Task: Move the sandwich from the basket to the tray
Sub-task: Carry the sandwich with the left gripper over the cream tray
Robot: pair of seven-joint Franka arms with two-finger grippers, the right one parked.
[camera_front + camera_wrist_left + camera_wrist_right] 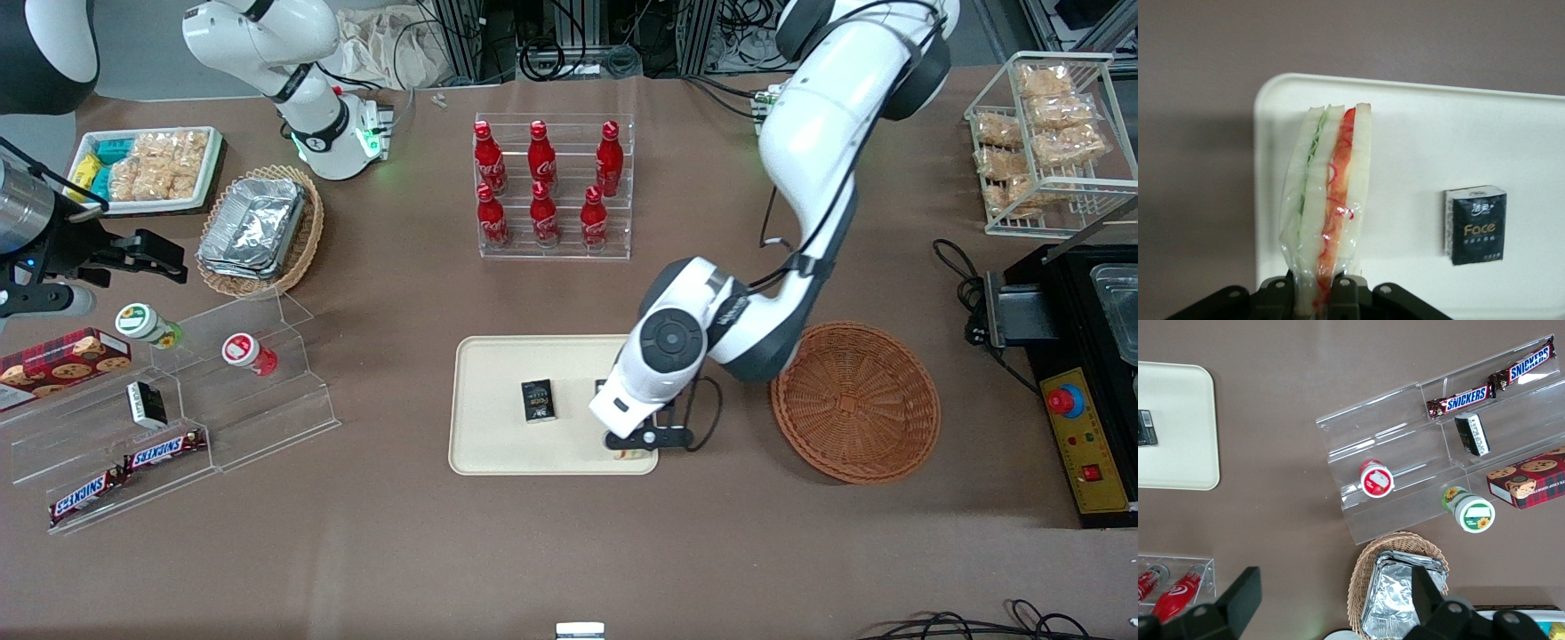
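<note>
My left gripper is shut on the sandwich, a clear-wrapped wedge of white bread with green and orange-red filling. It holds the sandwich over the cream-beige tray. In the front view the gripper is over the tray's near corner at the working arm's end, and only a sliver of the sandwich shows under it. A small black packet lies on the tray; it also shows in the left wrist view. The round reddish-brown basket stands beside the tray, with nothing in it.
A clear rack of red bottles stands farther from the camera than the tray. A tan oval basket with foil containers and a clear stepped stand with snacks lie toward the parked arm's end. A black machine lies at the working arm's end.
</note>
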